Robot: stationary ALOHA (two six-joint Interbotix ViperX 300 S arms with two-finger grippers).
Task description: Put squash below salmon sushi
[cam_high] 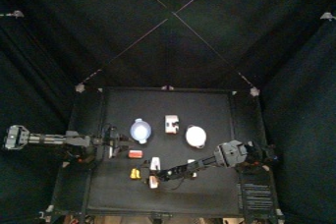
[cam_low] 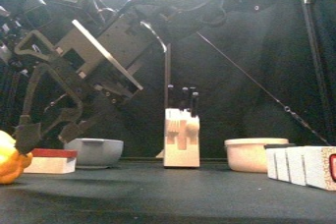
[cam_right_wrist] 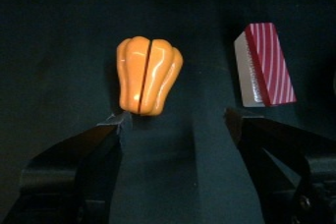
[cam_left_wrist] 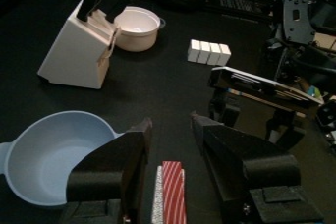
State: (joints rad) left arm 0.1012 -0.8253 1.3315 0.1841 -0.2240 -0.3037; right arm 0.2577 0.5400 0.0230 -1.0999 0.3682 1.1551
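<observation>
Squash [cam_right_wrist: 148, 75] lies beside salmon sushi [cam_right_wrist: 264, 65], right gripper [cam_right_wrist: 175, 135] released over it w/ jaws apart, prob. lining up a grasp.

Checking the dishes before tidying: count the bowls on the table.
2. The pale blue bowl sits at the table's left, near the left arm; the white bowl sits right of the knife block. None seems hidden.

The squash [cam_high: 136, 173] is being seen just in front of the salmon sushi [cam_high: 136, 154], apart from it; behind them a bowl [cam_high: 140, 129], knife block [cam_high: 172, 123] and white bowl [cam_high: 197, 136] are standing in a row.
</observation>
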